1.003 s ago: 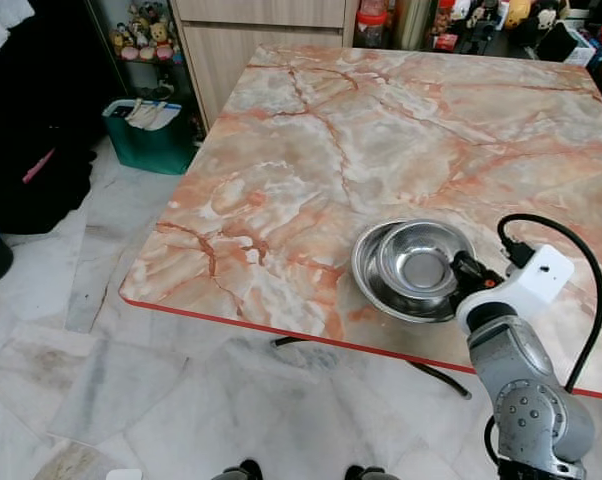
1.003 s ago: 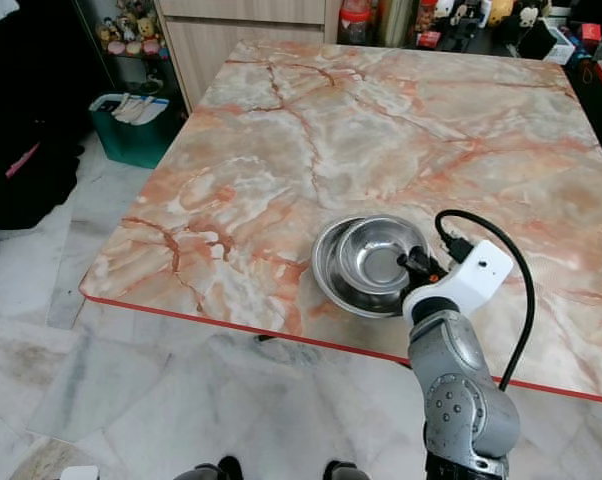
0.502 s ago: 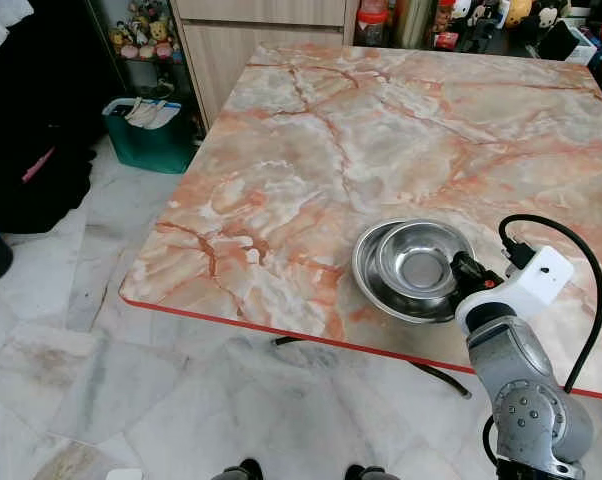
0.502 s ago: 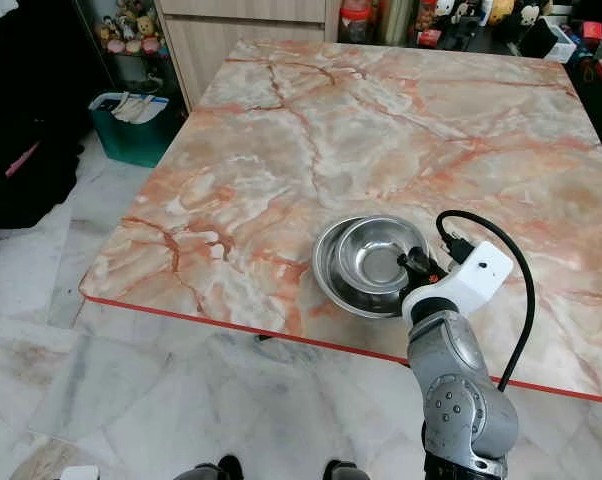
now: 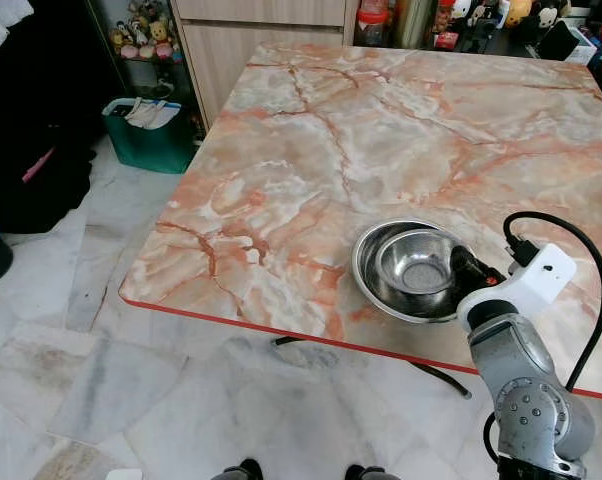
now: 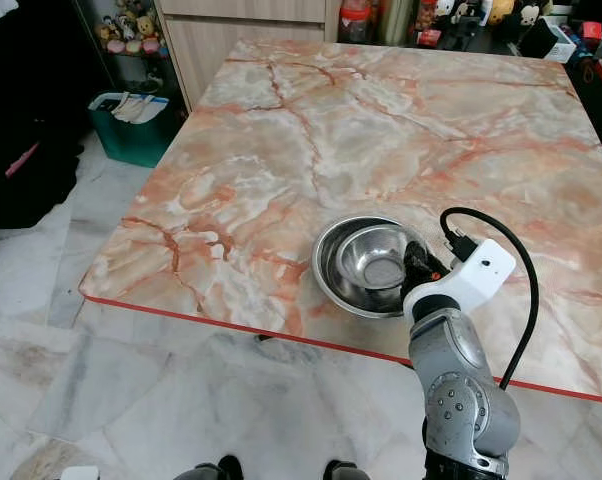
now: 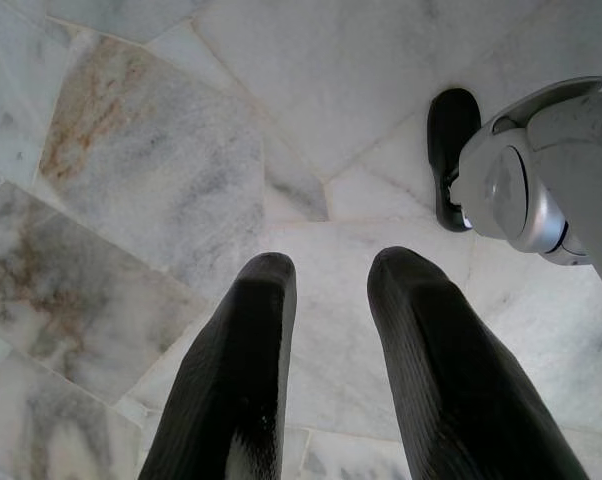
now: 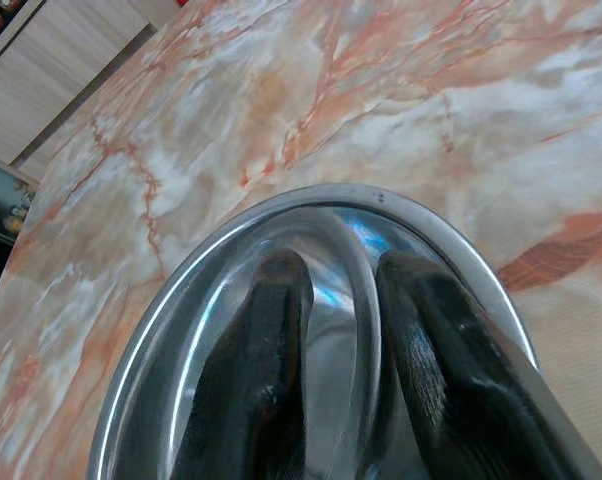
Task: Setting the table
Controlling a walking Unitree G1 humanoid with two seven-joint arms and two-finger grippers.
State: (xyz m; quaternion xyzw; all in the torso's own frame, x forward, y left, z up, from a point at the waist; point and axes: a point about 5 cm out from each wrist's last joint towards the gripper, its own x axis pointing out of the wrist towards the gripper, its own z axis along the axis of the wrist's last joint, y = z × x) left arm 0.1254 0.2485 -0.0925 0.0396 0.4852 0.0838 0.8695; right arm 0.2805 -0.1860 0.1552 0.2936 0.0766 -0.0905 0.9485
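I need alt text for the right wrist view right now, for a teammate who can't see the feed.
The right gripper stands open around the rim of a small steel bowl, one black finger on each side of it, the bowl nested inside a larger steel bowl. Both rest on an orange-veined marble table that stretches away behind them.

My right arm (image 5: 516,385) is a silver, rounded metal tube with small dark screw holes at its joint. A white boxy wrist housing (image 5: 534,283) sits above it, and a black cable (image 5: 581,250) loops from it. My left pincer (image 7: 326,375) has two long, black, finely ribbed fingers.
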